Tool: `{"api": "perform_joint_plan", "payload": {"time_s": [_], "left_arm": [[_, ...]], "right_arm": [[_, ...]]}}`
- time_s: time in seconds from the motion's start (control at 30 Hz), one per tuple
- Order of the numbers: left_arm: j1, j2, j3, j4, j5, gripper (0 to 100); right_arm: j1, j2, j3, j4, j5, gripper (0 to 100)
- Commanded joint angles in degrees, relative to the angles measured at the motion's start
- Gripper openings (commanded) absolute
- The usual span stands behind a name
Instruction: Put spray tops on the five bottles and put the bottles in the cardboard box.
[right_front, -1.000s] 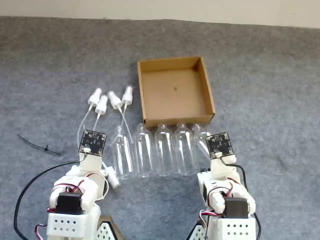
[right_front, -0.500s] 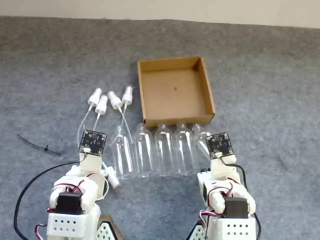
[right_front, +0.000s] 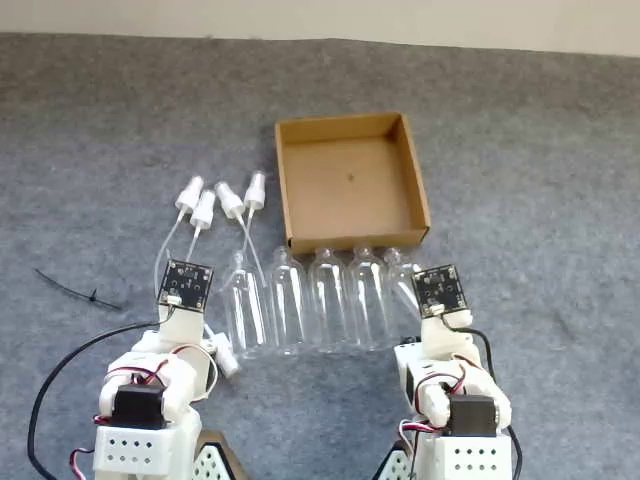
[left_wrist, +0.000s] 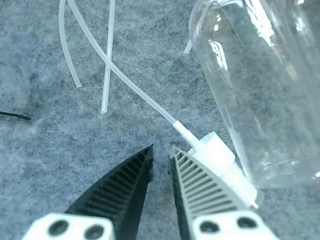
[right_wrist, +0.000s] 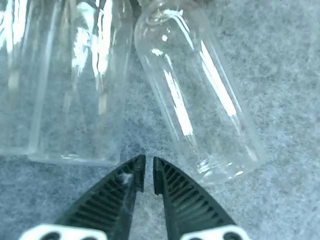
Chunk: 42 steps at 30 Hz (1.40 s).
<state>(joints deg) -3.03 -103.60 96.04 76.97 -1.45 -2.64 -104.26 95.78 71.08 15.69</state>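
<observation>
Nothing of the task is done yet: all bottles are lying without tops and the box is standing empty.

The five bottles (right_front: 330, 300) are lying side by side on the grey bench (right_front: 520, 150), their necks pointing to the cardboard box (right_front: 340, 122) just behind them. Four spray tops (right_front: 220, 200) are lying beside the box, and the fifth spray top (left_wrist: 217, 152) is lying against the base of the end bottle, near the left gripper (left_wrist: 160, 150). Its jaws are almost together and are holding nothing. The same is true of the right gripper (right_wrist: 149, 161), which is hovering near the base of the rightmost bottle (right_wrist: 200, 100). In the high view the arms are covering this bottle and the fifth top in part, and I cannot tell whether the necks are touching the box.
</observation>
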Motion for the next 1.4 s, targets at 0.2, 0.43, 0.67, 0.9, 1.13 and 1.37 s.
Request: {"api": "perform_joint_plan", "payload": {"time_s": [0.2,0.43,0.67,0.9,1.13,1.37], "left_arm": [[-0.9,-0.4,1.1,0.3,-0.5,6],[-7.3,-0.5,1.1,-2.3,-1.1,6],[-23.1,-0.4,1.1,-5.9,-23.9,6],[-20.9,0.0,1.1,-5.9,-26.0,6],[-20.7,0.0,1.1,-5.9,-26.1,6],[-20.7,0.0,1.1,-5.9,-26.1,6]], "right_arm": [[0.9,-0.8,8.7,-0.4,0.4,0.5],[2.2,-0.8,8.7,-6.3,0.4,0.9],[7.5,-0.7,4.3,-8.4,6.7,1.0],[5.6,1.4,-11.0,-6.4,6.8,8.1],[1.3,27.9,-33.8,-4.5,5.0,10.5],[0.0,62.4,-56.7,1.7,11.9,13.5]]}}
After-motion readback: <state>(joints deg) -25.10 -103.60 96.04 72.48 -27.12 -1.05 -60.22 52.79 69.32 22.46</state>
